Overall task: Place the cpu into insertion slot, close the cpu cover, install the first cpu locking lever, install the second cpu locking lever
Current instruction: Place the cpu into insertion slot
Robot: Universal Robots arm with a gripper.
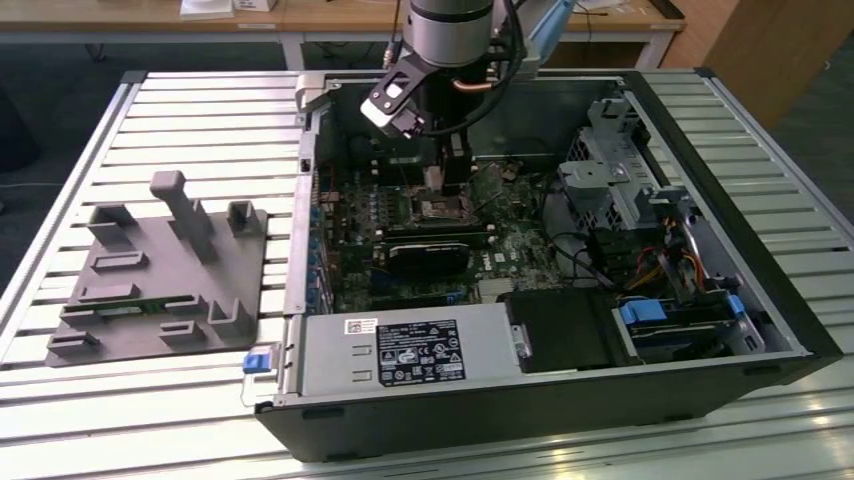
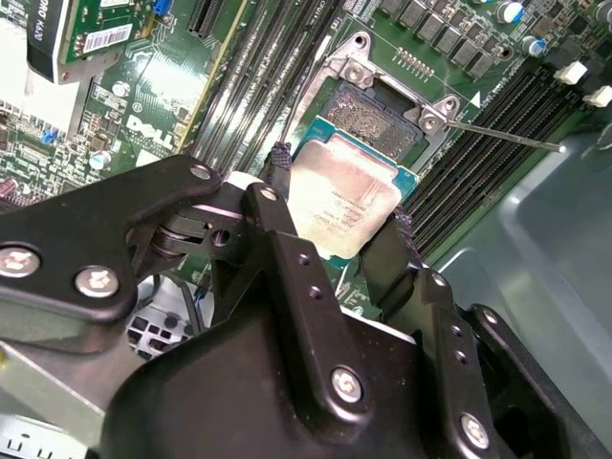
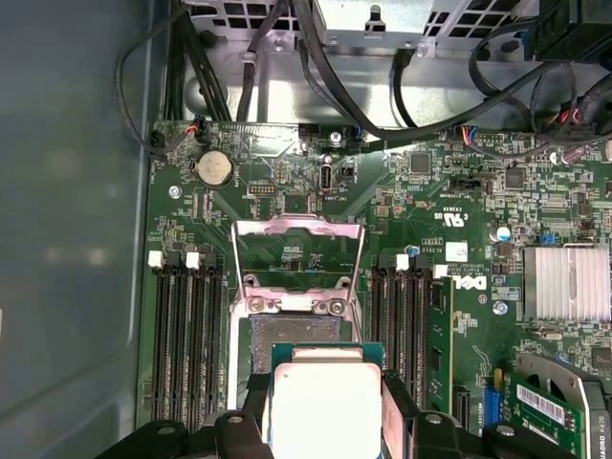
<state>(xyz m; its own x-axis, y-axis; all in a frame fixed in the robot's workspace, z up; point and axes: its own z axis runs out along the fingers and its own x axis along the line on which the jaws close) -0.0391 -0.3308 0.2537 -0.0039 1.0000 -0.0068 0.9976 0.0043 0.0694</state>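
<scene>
End effector (image 2: 339, 191) clenched on cpu (image 3: 325, 406), fingers (image 2: 277, 167) on two opposite edges, metal top up. Cpu hangs over insertion slot (image 3: 296, 330), covering part of it in both wrist views, not seated. Cpu cover (image 3: 298, 226) swung open, standing at one slot edge. Slot sits on motherboard (image 3: 421, 201) between memory slot banks (image 3: 186, 335). Open computer case (image 1: 534, 400) lies on slatted surface (image 1: 200, 110), grey fixture (image 1: 160, 270) beside it.

The cpu (image 2: 344, 206), a flat square chip with a silver-grey top, is pinched at two opposite edges between the jaws, over the insertion slot (image 3: 292, 330) and not yet seated. The slot's dark centre lies bare. The cpu cover (image 3: 298, 227), a silvery windowed frame, stands swung open.
</scene>
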